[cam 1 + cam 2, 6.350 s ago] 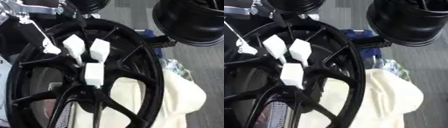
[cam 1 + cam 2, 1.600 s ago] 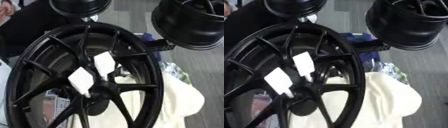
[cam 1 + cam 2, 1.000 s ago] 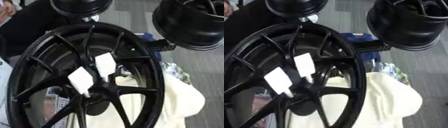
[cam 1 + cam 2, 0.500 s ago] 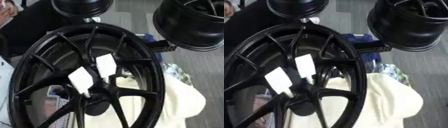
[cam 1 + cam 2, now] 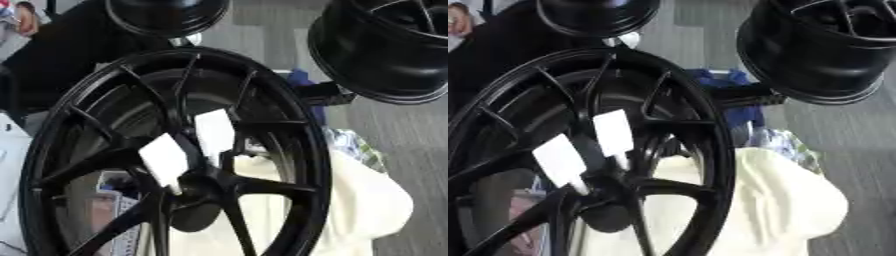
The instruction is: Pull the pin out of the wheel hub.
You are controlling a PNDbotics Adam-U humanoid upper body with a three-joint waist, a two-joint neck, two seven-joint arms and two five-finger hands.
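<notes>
Neither hand shows, so finger state unknown; wheel hub lies face up mid-frame with 2 white pins projecting just above it, so next a hand must reach in and pinch 1.

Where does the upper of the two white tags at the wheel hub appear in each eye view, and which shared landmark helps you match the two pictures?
Left eye view: the upper white tag sits just left of centre, above the hub.
Right eye view: the same tag lies further left, at mid-height.
Shared landmark: the cream cloth at lower right, behind the wheel's rim.
</notes>
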